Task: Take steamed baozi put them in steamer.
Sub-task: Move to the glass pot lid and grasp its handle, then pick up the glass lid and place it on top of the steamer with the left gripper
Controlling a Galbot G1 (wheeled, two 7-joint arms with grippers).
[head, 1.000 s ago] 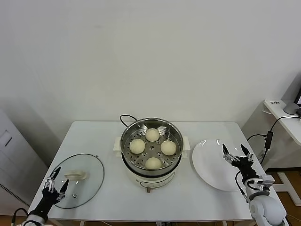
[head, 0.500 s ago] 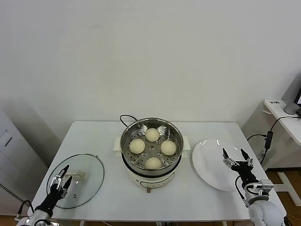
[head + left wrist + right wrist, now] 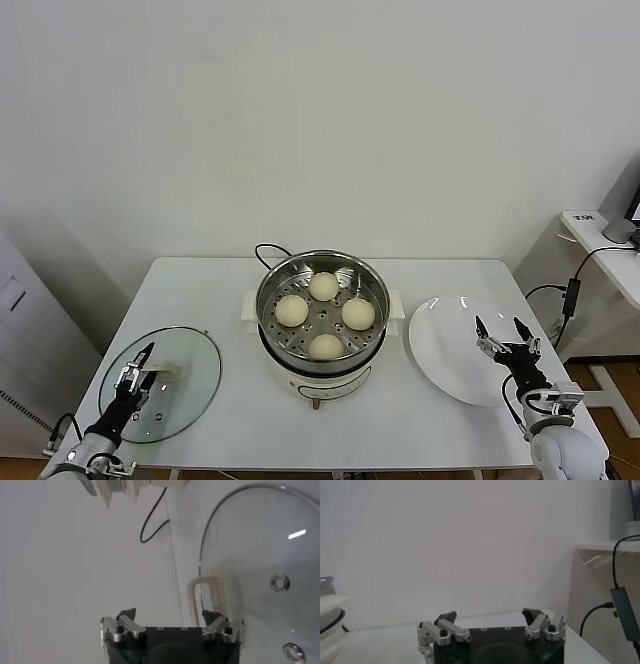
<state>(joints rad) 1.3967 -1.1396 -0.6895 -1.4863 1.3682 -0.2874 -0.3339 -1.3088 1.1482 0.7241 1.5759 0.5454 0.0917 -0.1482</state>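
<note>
All four steamed baozi [image 3: 322, 315] sit inside the steamer [image 3: 321, 311] at the middle of the white surface [image 3: 240, 410] — one toward the wall, one toward the robot, one on each side, none touching another. The left pincer [image 3: 139, 364] hangs released at the handle of the round glass lid [image 3: 165, 380], its fingers spread and holding nothing. The right pincer [image 3: 502, 333] hovers above the right part of the flat white plate [image 3: 450, 350] — fingers apart, empty. A black cord [image 3: 268, 252] loops behind the steamer.
</note>
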